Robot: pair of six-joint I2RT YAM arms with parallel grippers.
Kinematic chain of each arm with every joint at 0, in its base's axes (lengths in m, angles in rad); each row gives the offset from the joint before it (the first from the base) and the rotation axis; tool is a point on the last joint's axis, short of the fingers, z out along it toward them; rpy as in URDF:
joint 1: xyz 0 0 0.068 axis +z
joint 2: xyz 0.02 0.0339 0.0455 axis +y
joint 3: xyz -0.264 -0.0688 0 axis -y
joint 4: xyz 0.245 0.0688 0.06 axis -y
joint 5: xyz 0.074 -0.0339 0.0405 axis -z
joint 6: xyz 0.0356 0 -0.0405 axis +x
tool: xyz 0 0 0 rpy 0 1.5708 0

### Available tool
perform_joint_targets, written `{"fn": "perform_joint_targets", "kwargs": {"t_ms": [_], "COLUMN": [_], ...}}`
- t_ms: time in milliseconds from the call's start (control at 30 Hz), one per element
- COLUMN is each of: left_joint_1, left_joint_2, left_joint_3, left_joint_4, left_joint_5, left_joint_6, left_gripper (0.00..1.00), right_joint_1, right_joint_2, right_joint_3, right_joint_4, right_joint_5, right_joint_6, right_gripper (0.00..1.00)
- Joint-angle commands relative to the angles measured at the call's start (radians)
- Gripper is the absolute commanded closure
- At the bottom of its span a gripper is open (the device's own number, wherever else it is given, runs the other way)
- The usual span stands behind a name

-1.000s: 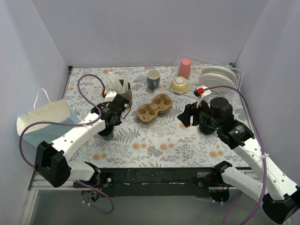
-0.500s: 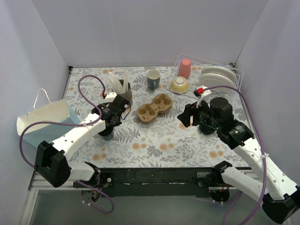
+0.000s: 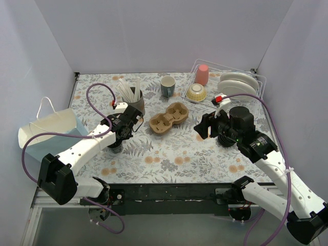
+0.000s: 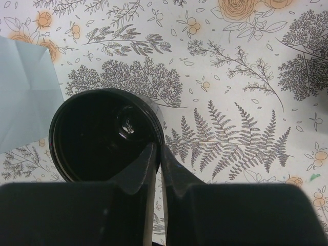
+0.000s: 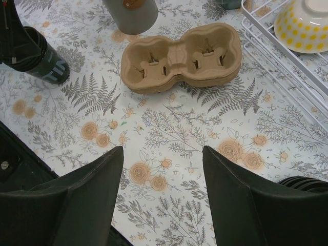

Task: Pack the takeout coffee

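The left gripper (image 4: 156, 149) is clenched on the rim of a black takeout coffee cup (image 4: 100, 136), which stands on the tabletop (image 3: 169, 156) at 8 o'clock from the cardboard cup carrier (image 3: 169, 118). The right gripper (image 5: 163, 152) hangs spread wide at the carrier's 4 o'clock.

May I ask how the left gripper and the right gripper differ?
The left gripper is closed on the rim of the black disposable cup; the right gripper is wide open and empty. The left touches its cup; the right hangs above floral tablecloth. The left points down at a slant, the right mostly sideways.
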Motion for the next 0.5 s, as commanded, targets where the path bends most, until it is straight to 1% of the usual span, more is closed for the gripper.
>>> {"fn": "perform_joint_targets", "kwargs": {"t_ms": [0,233,400,433,467], "left_joint_1": [0.005,0.005,0.005,0.005,0.005], "left_joint_2": [-0.019,-0.016,-0.026,-0.022,-0.022], "left_joint_3": [0.019,0.037,0.054,0.058,0.063], "left_joint_4": [-0.003,-0.024,-0.029,-0.036,-0.038], "left_joint_5": [-0.016,-0.019,-0.016,-0.019,-0.019], "left_joint_6": [0.0,0.005,0.017,0.022,0.02], "left_gripper": [0.99,1.0,0.91,0.93,0.97], "right_joint_1": [-0.001,-0.001,-0.001,-0.001,-0.001], "right_joint_2": [-0.001,-0.001,0.0,0.0,0.0], "right_joint_3": [0.015,0.015,0.015,0.015,0.015], "right_joint_4": [0.005,0.007,0.007,0.007,0.007], "right_joint_5": [-0.017,-0.02,-0.02,-0.02,-0.021], "right_joint_6": [-0.01,-0.004,-0.003,-0.004,-0.004], "right_gripper": [0.28,0.29,0.28,0.28,0.28]}}
